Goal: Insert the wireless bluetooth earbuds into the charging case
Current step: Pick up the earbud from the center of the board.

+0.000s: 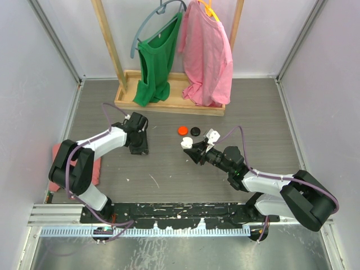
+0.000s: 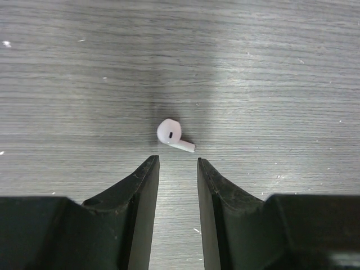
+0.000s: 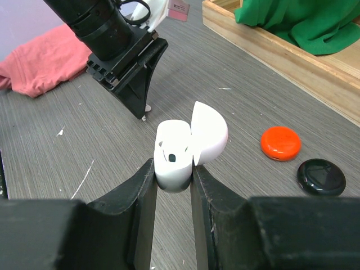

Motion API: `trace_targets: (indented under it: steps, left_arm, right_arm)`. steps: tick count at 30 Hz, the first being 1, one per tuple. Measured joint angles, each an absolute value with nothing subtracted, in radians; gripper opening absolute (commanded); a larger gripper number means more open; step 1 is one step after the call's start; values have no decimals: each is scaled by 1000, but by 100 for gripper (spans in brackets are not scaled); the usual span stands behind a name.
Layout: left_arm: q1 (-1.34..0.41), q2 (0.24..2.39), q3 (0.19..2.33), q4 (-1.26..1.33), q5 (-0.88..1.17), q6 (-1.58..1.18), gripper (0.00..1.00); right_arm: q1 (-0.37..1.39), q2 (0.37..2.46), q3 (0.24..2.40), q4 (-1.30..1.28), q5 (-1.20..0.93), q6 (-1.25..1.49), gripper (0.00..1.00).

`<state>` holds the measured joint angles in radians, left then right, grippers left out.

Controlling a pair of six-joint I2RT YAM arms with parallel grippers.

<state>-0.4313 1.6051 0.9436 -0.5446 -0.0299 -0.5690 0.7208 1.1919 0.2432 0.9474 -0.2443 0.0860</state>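
One white earbud (image 2: 171, 135) lies on the grey table just past the fingertips of my left gripper (image 2: 178, 160). That gripper points down at the table, open by a narrow gap with nothing between its fingers. In the top view the left gripper (image 1: 139, 147) sits left of centre. My right gripper (image 3: 172, 169) is shut on the white charging case (image 3: 173, 160), held off the table with its lid (image 3: 209, 132) swung open. A dark socket shows inside the case. From above, the case (image 1: 187, 144) is at the tip of the right gripper (image 1: 192, 151), to the right of the left gripper.
An orange puck (image 1: 183, 130) and a black puck (image 1: 195, 131) lie behind the case. A wooden rack base (image 1: 169, 104) with green and pink garments stands at the back. A pink cloth (image 1: 59, 154) lies at the left wall.
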Motion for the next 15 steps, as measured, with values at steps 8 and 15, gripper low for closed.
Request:
trace_targets:
  steps: [8, 15]
  left_arm:
    - [-432, 1583, 952, -569, -120, -560, 32]
    - [-432, 1634, 984, -566, -135, -551, 31]
  right_arm:
    - [721, 1192, 243, 946, -244, 86, 1]
    - [721, 1192, 243, 945, -244, 86, 1]
